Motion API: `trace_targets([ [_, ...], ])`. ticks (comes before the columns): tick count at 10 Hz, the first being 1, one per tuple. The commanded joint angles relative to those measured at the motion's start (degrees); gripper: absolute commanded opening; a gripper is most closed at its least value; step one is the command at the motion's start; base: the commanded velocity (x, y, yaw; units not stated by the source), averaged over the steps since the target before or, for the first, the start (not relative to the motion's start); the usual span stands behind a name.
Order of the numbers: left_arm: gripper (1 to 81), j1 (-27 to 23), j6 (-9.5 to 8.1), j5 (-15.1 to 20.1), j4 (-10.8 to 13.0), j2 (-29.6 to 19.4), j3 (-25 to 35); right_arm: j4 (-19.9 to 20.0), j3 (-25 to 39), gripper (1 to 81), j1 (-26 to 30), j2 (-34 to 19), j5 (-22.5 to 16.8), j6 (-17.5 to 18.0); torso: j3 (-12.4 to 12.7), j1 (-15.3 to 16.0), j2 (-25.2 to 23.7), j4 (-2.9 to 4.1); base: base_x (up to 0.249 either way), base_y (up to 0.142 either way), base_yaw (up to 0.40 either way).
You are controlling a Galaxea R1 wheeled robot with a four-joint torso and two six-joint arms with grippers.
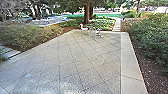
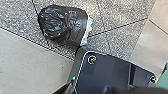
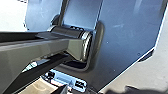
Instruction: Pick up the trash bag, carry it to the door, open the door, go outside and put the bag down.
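Trash bag (image 2: 63,25) lies on paving (image 2: 117,15), apart from left gripper (image 2: 88,89).

Here's the dark plate (image 2: 107,70), pale-edged, 2 round fittings (image 2: 92,59), green light (image 2: 73,78) glowing; now a grey bar (image 3: 37,50), silver ring (image 3: 86,46)!

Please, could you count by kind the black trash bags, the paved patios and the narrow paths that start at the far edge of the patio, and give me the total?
Black trash bag: 1
Paved patio: 1
Narrow path at the far edge: 1
Total: 3
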Motion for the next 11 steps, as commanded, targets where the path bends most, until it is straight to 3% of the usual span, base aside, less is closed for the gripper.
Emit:
trace_targets([
  [1, 81.1, 4.0, 6.27, -3.0, 0.2, 3.4, -0.2, -0.2, 1.2, 81.1, 1.1, 1.3, -3.7, 0.0, -0.2, 0.0, 0.0, 0.0, 0.0, 0.0, 0.0],
  [3, 81.1, 11.2, 9.09, -8.1, 0.7, 6.3, -0.9, -0.2, 1.4, 81.1, 1.3, 1.4, -3.7, 0.1, 1.5, -0.1, -0.1, 0.02, 0.0, 0.0, 0.0],
  [4, 81.1, 14.2, 9.62, -9.2, 1.3, 8.0, -1.6, -0.2, 1.4, 81.1, 1.2, 1.2, -3.6, 0.2, 1.9, -0.1, -0.1, -4.86, 0.0, 0.0, 0.0],
  [6, 81.1, 18.6, 9.62, -13.2, 3.5, 10.9, -3.0, -0.1, 1.4, 81.1, 1.2, 1.2, -3.7, 0.2, 1.9, -0.1, -0.1, -6.95, 0.0, 0.0, 0.0],
  [8, 81.1, 20.2, 9.53, -13.6, 5.1, 11.8, -3.4, -0.1, 1.4, 81.1, 1.2, 1.1, -3.6, 0.2, 1.9, -0.1, -0.1, -10.69, 0.0, 0.0, 0.0],
  [9, 81.1, 20.5, 9.53, -13.6, 5.1, 12.1, -3.4, -0.2, 1.4, 81.1, 1.2, 1.1, -3.6, 0.2, 3.8, -0.1, -0.1, -12.66, 0.0, 0.0, 0.0],
  [10, 81.1, 20.9, 9.53, -13.7, 5.2, 12.5, -3.5, -0.2, 1.4, 81.1, 1.2, 1.1, -3.6, 0.2, 2.1, -0.1, -0.1, -9.13, 0.0, 0.0, 0.0],
  [11, 81.1, 21.4, 9.53, -14.2, 5.3, 12.8, -3.5, -0.2, 1.4, 81.1, 1.0, 1.1, -2.9, 0.2, 2.4, -0.1, -0.1, -10.69, 0.0, 0.0, 0.0],
])
